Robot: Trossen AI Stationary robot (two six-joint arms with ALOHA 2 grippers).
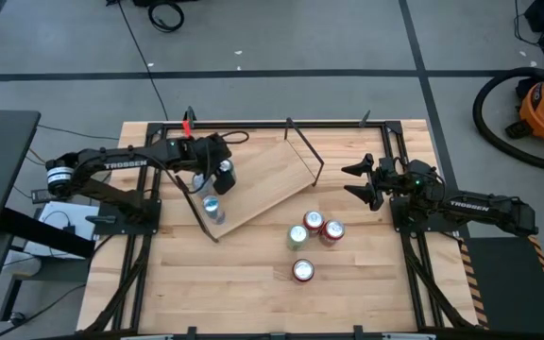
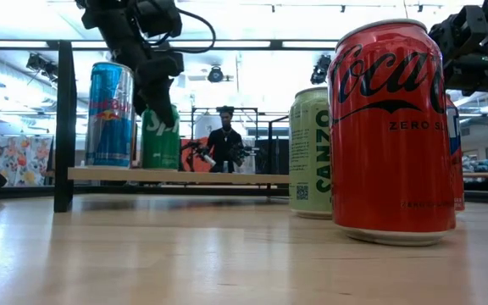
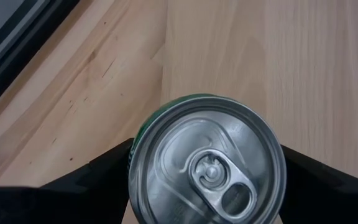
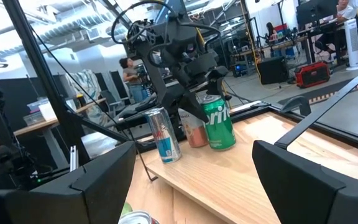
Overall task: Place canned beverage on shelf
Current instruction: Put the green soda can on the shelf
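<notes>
The light wood shelf [image 1: 263,179] lies slantwise on the table's far middle, raised on black rod brackets [image 1: 306,151]. A blue-silver can [image 1: 212,208] stands on its left end, also seen in the low view [image 2: 110,114]. A green can [image 3: 207,162] stands beside it on the plank [image 2: 161,140]. My left gripper [image 1: 204,181] is above the shelf's left part, shut on the green can. My right gripper [image 1: 355,181] is open and empty, right of the shelf; its fingers show wide apart in the right wrist view [image 4: 191,186]. My left gripper pinches the green can's round wall [image 3: 133,155] between its two fingers, one on each side, near the top rim. The fingers [image 2: 161,97] come from above, pointing down. The can is upright, and its bottom looks set on the shelf plank [image 2: 168,175].
Several cans stand on the table near the shelf's right end: a pale green one [image 1: 297,236], two red ones [image 1: 314,222] [image 1: 332,230], and another red one [image 1: 302,271] nearer. A black frame [image 1: 390,151] edges the table. A person [image 2: 224,135] stands in the room behind.
</notes>
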